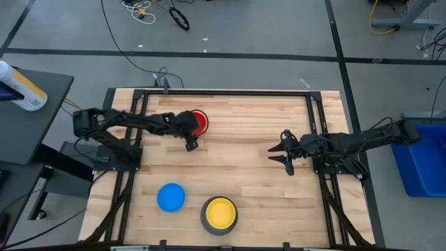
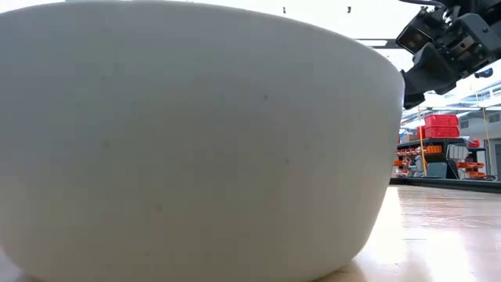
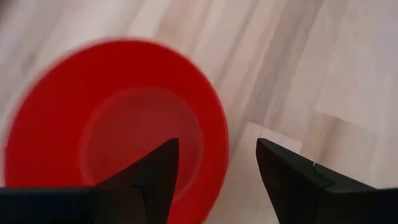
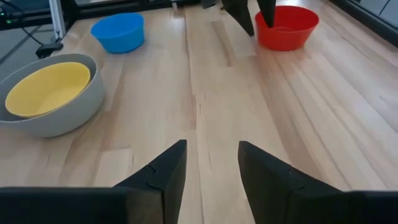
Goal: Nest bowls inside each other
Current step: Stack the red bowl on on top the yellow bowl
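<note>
Carefully now: your left gripper (image 1: pixel 190 143) hangs over the near rim of the red bowl (image 1: pixel 198 122) with its fingers parted and nothing between them, one finger over the bowl's inside and the other out over bare wood. If you close from here without coming lower, you may catch only the rim's edge, and the light bowl could tip or skid off across the table (image 1: pixel 244 118). Your right gripper (image 1: pixel 287 155) waits well apart near the table's right side, also parted and empty. The yellow bowl (image 1: pixel 221 211) already sits inside the grey bowl (image 1: pixel 207 217) at the front edge, with the light blue bowl (image 1: pixel 171 196) just beside them; carry the red one clear of both.
</note>
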You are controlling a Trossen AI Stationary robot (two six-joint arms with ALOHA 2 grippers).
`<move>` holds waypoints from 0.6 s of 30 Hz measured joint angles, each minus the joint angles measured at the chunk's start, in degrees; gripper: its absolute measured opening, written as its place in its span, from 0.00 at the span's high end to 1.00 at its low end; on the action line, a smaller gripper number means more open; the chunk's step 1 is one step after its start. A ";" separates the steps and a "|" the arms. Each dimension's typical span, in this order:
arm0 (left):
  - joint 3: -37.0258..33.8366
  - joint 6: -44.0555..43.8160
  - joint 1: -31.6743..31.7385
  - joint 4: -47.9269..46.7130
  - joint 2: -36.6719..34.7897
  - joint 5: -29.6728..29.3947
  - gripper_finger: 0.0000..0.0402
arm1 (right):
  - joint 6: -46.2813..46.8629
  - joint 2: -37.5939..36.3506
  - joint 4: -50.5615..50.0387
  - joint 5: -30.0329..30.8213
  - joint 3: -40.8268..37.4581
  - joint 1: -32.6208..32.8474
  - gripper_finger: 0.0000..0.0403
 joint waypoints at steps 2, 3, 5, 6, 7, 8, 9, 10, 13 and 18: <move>0.00 -0.99 0.00 -0.33 1.09 0.21 0.48 | -0.02 0.00 -0.05 0.21 0.00 0.34 0.62; 0.00 -1.05 0.00 -0.21 1.57 0.13 0.50 | -0.06 0.00 -0.07 0.20 0.00 0.36 0.62; 0.00 -1.07 0.00 -0.06 2.58 -0.13 0.54 | -0.09 0.00 -0.08 0.22 0.00 0.37 0.62; 0.00 -1.11 0.00 0.04 3.13 -0.43 0.57 | -0.10 0.00 -0.09 0.22 0.00 0.37 0.62; 0.00 -1.12 0.00 0.01 3.58 -0.85 0.61 | -0.11 0.00 -0.09 0.22 0.00 0.37 0.62; 0.00 -1.12 0.00 -0.05 3.97 -1.30 0.66 | -0.10 0.00 -0.09 0.22 0.00 0.37 0.62; 0.00 -1.12 0.00 -0.01 4.37 -1.66 0.72 | -0.06 0.02 -0.09 0.22 0.00 0.37 0.62; 0.02 -0.92 -0.01 -0.09 4.53 -2.11 0.79 | -0.02 0.02 -0.09 0.22 0.00 0.37 0.62; 0.11 0.05 -1.49 0.56 4.41 -5.77 0.96 | -0.02 0.02 -0.09 0.22 0.00 0.37 0.63; 0.04 0.53 -7.95 4.03 2.40 -11.45 0.98 | 0.00 0.02 -0.07 0.22 0.00 0.37 0.63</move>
